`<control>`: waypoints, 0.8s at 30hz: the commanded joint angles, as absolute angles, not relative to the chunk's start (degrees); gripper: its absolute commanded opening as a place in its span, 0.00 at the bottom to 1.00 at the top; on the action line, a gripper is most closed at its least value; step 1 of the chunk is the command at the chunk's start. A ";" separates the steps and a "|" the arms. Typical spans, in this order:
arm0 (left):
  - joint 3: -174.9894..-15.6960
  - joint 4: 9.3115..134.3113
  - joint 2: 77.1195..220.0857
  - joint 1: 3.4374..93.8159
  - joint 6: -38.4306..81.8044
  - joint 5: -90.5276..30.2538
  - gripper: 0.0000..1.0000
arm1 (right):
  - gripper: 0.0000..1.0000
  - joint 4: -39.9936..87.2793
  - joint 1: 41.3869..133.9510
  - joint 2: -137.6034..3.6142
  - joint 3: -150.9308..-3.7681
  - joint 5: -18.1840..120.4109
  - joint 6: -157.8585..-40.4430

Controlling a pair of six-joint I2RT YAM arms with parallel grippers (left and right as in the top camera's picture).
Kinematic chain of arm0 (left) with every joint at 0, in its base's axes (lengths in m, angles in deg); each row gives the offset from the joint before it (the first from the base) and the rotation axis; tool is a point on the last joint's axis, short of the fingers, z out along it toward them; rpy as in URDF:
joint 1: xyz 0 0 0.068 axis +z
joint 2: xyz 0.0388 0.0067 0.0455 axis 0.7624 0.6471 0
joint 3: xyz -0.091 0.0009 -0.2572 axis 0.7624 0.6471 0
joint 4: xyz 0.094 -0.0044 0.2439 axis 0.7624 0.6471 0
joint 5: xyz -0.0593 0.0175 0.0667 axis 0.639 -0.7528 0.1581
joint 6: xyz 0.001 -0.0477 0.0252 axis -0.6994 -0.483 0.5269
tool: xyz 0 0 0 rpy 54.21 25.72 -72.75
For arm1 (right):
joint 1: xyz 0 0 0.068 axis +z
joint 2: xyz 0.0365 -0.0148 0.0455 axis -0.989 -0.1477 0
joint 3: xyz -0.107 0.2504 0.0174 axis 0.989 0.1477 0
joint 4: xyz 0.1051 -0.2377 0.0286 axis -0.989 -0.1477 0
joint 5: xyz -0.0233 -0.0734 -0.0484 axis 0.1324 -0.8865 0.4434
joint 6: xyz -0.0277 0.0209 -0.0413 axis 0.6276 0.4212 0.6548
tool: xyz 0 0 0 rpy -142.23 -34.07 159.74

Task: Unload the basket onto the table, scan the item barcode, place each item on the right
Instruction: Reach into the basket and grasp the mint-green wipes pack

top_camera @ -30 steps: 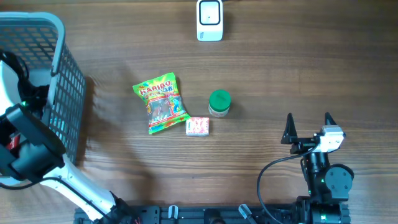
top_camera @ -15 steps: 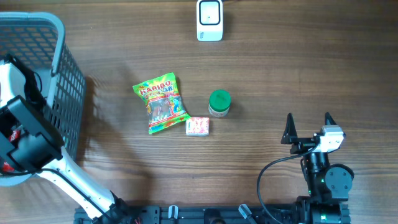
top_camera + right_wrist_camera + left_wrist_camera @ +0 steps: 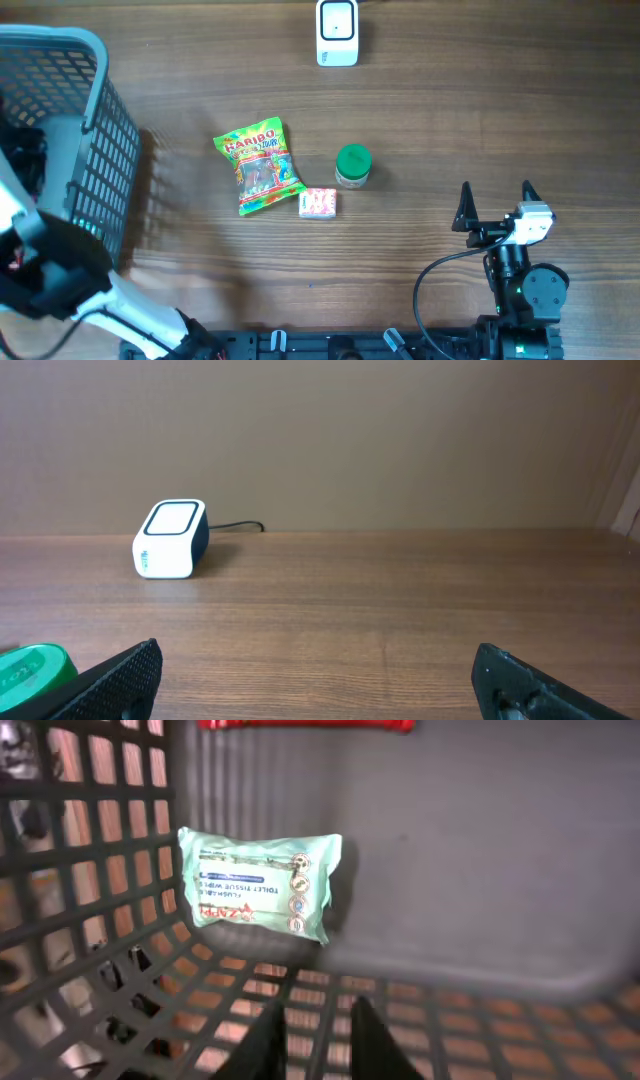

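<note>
Closing over the last second, the left gripper (image 3: pixel 320 1008) had brought its fingers from wide apart to nearly pressed together inside the basket (image 3: pixel 480 870). Only a slim gap was left between them, and nothing was visibly caught in it. The wipes pack (image 3: pixel 262 885) leaned against the basket wall ahead of the fingertips and a little to their left, apart from them and untouched. Overhead, the left arm had risen. The closing looked like a miss, so the pick was not yet made and the scan could not begin. The right gripper (image 3: pixel 315 655) stayed spread wide and empty. The scanner (image 3: pixel 170 540) stood well ahead of its fingers and to their left, the green-lidded jar (image 3: pixel 30 670) nearer on that side.
</note>
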State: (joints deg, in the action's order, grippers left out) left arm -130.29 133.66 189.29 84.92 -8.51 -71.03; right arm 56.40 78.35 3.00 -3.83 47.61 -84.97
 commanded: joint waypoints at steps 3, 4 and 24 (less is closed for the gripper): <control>-124.35 131.91 187.02 85.16 -8.31 -70.40 1.00 | 1.00 56.57 78.26 3.35 -3.77 48.02 -85.34; -118.93 128.56 187.02 85.16 -8.95 -70.44 1.00 | 1.00 56.57 78.26 3.35 -3.77 48.00 -85.34; -92.87 108.04 194.21 85.66 -10.50 -80.60 1.00 | 1.00 56.57 78.26 3.35 -3.77 48.02 -85.34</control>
